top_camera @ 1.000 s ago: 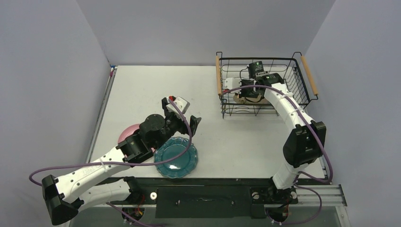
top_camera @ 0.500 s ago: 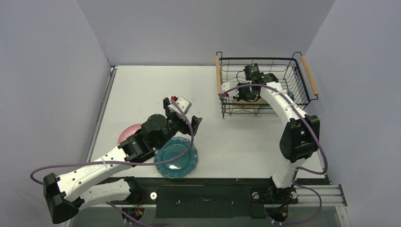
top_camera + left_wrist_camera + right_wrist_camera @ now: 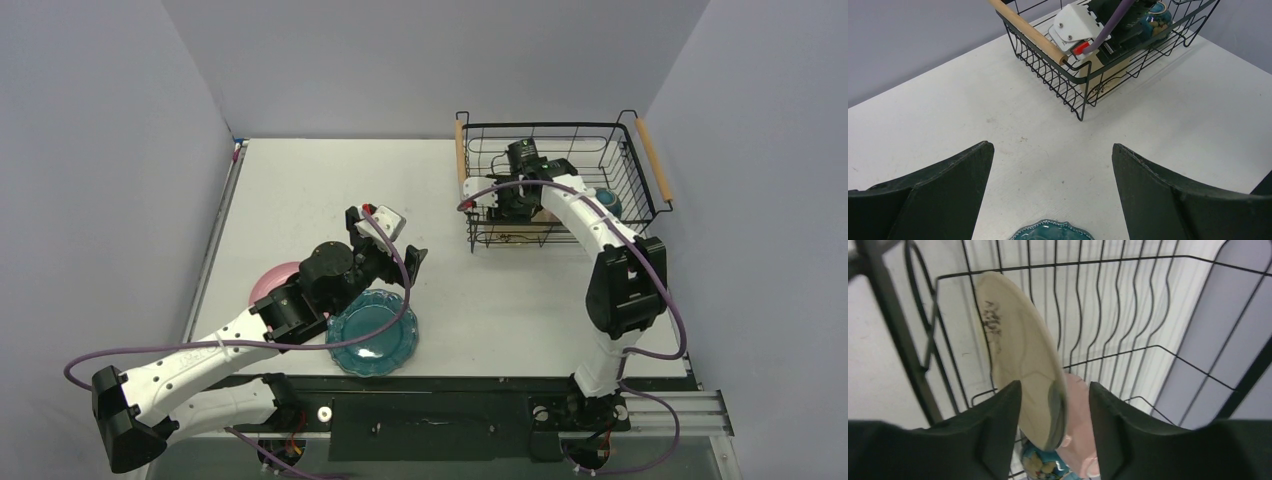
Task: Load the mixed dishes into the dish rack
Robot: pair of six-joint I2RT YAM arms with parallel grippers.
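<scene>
Here, left gripper spread near teal plate; right gripper parted astride cream dish.

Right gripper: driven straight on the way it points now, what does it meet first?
The cream dish, standing on edge in the dish rack right between the fingers. Past its lower rim come the pink cup and teal bowl, though how far behind is hard to tell.

A white table sits boxed in by plain pale grey walls on three sides.
</scene>
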